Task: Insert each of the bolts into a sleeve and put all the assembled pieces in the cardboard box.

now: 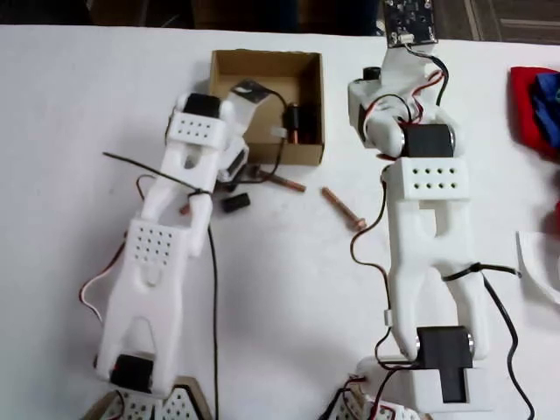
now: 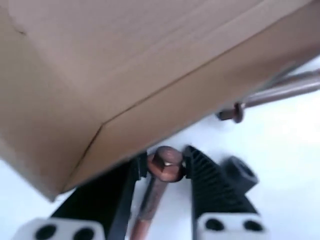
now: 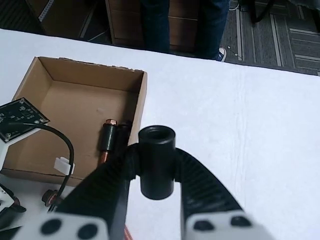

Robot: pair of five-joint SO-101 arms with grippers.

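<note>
Gripping a copper-coloured bolt (image 2: 150, 200) by its hex head, the left gripper (image 2: 166, 161) sits low at the outer front wall of the cardboard box (image 1: 293, 154). Its jaws are narrowed onto the head. The head is just beside the cardboard, and whether it touches cannot be told. A loose black sleeve (image 1: 234, 202) lies on the white worktop (image 1: 289, 297) just beside those jaws. The left arm's camera board (image 1: 249, 92) and a black cable (image 1: 282, 131) hang over the left part of the box and hide some of its floor. Inside the box, near its right wall, lies one assembled piece (image 1: 294, 124), a bolt with a sleeve on it. In front of the box two more bolts lie bare on the worktop: the nearer bolt (image 1: 287, 182) close to the front wall, and the farther bolt (image 1: 343, 208) to its right, apart from it. That makes four bolts and three sleeves counted. To the right of the box the right gripper (image 3: 156, 156) has its jaws closed around a second sleeve (image 3: 156, 172), whose open bore faces the wrist camera. At the far right edge lies a red and blue cloth (image 1: 534, 92).
</note>
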